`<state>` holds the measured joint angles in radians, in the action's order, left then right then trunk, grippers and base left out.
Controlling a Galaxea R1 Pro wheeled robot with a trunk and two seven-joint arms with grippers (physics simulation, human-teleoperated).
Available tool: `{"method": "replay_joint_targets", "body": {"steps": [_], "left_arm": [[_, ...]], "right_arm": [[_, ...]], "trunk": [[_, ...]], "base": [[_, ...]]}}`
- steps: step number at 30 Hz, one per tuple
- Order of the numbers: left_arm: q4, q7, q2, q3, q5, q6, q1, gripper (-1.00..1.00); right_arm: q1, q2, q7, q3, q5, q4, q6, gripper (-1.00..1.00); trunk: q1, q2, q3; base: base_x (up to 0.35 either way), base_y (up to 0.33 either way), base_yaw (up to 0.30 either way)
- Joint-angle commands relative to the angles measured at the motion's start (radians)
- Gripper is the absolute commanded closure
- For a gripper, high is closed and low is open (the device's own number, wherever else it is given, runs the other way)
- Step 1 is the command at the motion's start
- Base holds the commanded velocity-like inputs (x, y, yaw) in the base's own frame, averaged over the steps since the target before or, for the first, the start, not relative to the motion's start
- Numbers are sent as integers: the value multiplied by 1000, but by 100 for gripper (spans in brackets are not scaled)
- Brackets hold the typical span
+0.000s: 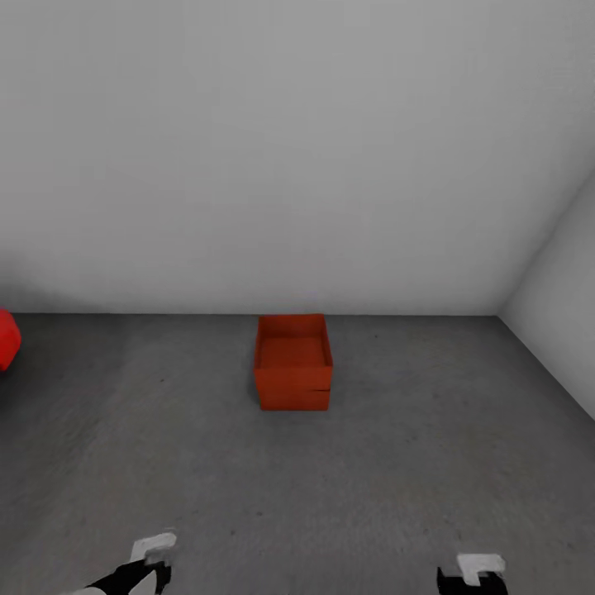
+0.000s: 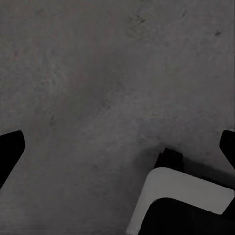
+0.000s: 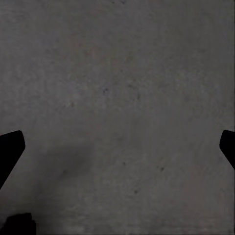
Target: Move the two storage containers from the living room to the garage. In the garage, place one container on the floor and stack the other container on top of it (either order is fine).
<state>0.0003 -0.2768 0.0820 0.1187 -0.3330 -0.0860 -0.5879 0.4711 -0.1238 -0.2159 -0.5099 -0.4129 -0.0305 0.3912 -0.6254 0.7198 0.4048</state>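
Head view, stacked storage containers (image 1: 292, 364), both pincers spread

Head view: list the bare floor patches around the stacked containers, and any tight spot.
Grey floor lies bare between the stacked containers and the right wall, and between them and the red car. Also bare toward both grippers. Tightest: the strip behind the stack, by the back wall.

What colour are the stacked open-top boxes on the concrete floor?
Orange-red, plain-walled stacked open-top boxes; best seen in the head view.

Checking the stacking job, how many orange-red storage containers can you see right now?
2, stacked: the lower container sits on the grey floor near the back wall, the upper container on top of it.
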Motion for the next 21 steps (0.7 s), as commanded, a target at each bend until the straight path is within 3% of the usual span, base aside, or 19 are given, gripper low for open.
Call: {"method": "replay_joint_targets", "body": {"steps": [1, 3, 8, 10, 13, 17, 21], "left_arm": [[0, 0, 3, 10, -20, -3, 31, -100], [0, 5, 4, 11, -30, -1, 81, -100], [0, 32, 5, 11, -37, 41, 173, -100], [0, 72, 5, 11, -38, 81, 209, -100], [0, 185, 5, 12, -39, 124, 259, -100], [0, 275, 5, 12, -41, 148, 290, -100], [-1, 300, 5, 13, -43, 162, 298, -100]], "right_arm": [[-50, -2, 5, -13, -3, -3, 3, -100], [-116, -3, 15, -16, 0, -3, -6, -100], [-197, 3, 51, -19, 4, -3, -62, -100], [-219, 8, 85, -19, 4, -3, -110, -100], [-257, 13, 150, -19, 4, -3, -165, -100], [-311, 24, 180, -19, 2, -3, -184, -100], [-339, 42, 190, -19, 2, -3, -189, -100]], "trunk": [[0, 1, 1], [0, 1, 1], [0, 1, 1], [0, 1, 1], [0, 1, 1], [0, 1, -1], [0, 1, -5]], "base": [[0, 0, 0], [0, 0, 0], [0, 0, 0], [0, 0, 0], [0, 0, 0], [0, 0, -24], [0, 0, -89]]}}
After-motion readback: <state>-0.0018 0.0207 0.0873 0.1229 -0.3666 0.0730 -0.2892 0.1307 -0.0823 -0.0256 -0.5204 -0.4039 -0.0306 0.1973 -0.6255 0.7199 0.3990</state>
